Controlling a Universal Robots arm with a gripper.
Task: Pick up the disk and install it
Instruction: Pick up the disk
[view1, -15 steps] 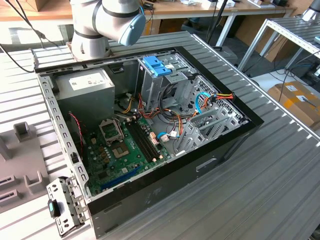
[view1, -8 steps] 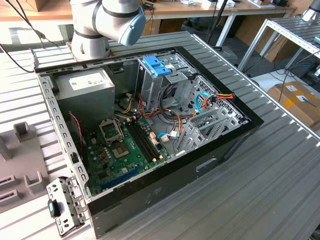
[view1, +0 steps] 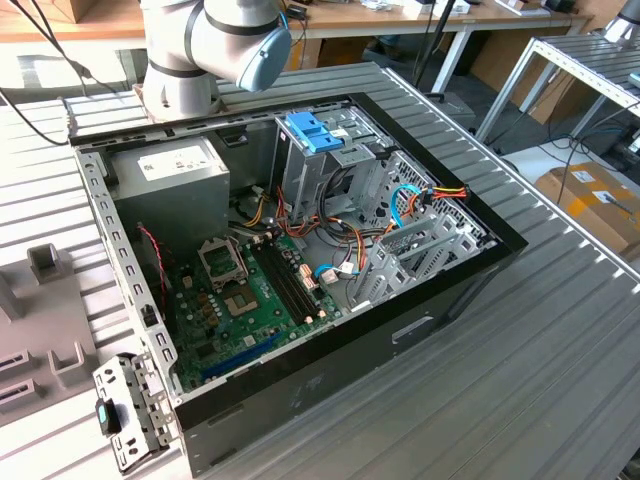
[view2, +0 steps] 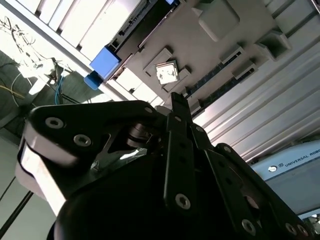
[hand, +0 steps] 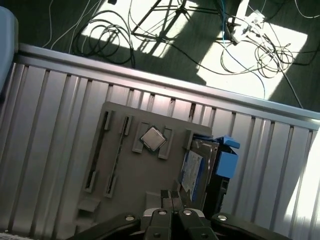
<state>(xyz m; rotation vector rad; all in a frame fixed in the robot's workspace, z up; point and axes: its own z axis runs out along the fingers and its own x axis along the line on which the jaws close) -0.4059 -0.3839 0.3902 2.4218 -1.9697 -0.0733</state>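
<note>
Flat, dark, blue-railed rectangular disk (hand: 206, 172)

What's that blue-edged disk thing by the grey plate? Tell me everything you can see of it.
The disk is a flat rectangular drive: dark body, pale label on one face, bright blue plastic rails along its edges. It sits at one edge of the grey holder plate on the ribbed metal table, near a small square chip. Nothing holds it; the gripper hangs apart from it, jaws together.
</note>
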